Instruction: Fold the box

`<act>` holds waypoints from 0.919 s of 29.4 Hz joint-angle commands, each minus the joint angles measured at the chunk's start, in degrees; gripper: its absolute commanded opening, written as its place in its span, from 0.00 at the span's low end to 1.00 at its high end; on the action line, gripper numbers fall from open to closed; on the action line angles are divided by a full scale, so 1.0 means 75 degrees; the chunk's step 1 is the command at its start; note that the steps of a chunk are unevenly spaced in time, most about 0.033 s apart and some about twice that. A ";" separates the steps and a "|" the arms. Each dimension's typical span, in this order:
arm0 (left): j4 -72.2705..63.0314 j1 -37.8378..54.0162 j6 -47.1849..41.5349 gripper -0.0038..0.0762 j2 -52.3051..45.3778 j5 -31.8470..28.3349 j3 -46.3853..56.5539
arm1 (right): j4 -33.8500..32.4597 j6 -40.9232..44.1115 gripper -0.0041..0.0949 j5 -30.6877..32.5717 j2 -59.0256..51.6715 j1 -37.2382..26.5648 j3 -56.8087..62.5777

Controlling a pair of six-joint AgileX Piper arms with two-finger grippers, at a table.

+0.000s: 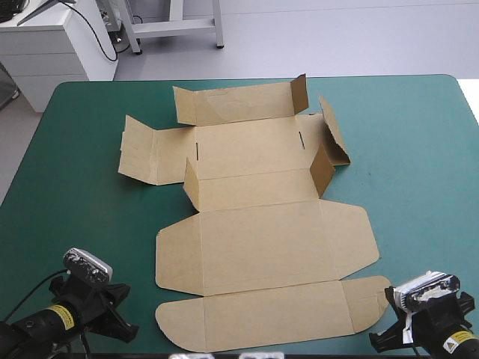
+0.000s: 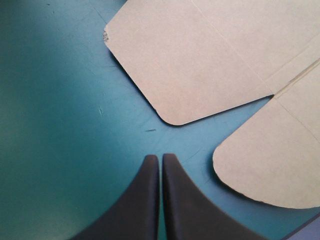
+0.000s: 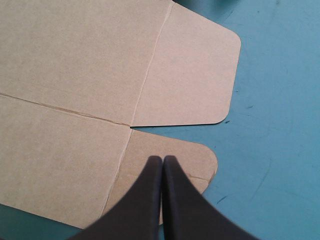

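Observation:
The brown box [image 1: 262,239] lies mostly flat in the middle of the teal-green table, its lid panels toward the near edge and several far flaps [image 1: 232,105] raised. My left gripper [image 1: 112,314] is shut at the near left corner, its tips [image 2: 161,159] over bare cover just short of the box's rounded flaps [image 2: 200,65]. My right gripper [image 1: 389,329] is shut at the near right corner; its tips [image 3: 162,160] hang over the rounded near flap [image 3: 195,160] of the box.
White furniture [image 1: 52,45] and a metal frame stand beyond the table's far edge. Bare teal-green cover [image 1: 419,149] stretches on both sides of the box.

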 commanded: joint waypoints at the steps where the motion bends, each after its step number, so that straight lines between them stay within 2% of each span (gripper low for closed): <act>1: -0.0075 -0.0035 -0.0015 0.05 0.0064 -0.0379 -0.0189 | 0.0144 -0.0029 0.03 -0.0379 0.0091 0.0019 -0.0196; 12: -0.0075 -0.0035 -0.0015 0.05 0.0064 -0.0364 -0.0189 | 0.0144 -0.0029 0.03 -0.0393 0.0091 0.0019 -0.0196; 19: -0.0026 -0.0035 -0.0015 0.05 0.0064 -0.0364 -0.0189 | 0.0144 -0.0057 0.03 -0.0787 0.0162 0.0019 -0.0328; 27: -0.0005 -0.0035 -0.0015 0.05 0.0064 -0.0364 -0.0189 | -0.0003 -0.0197 0.03 -0.1392 0.1340 0.0019 -0.1428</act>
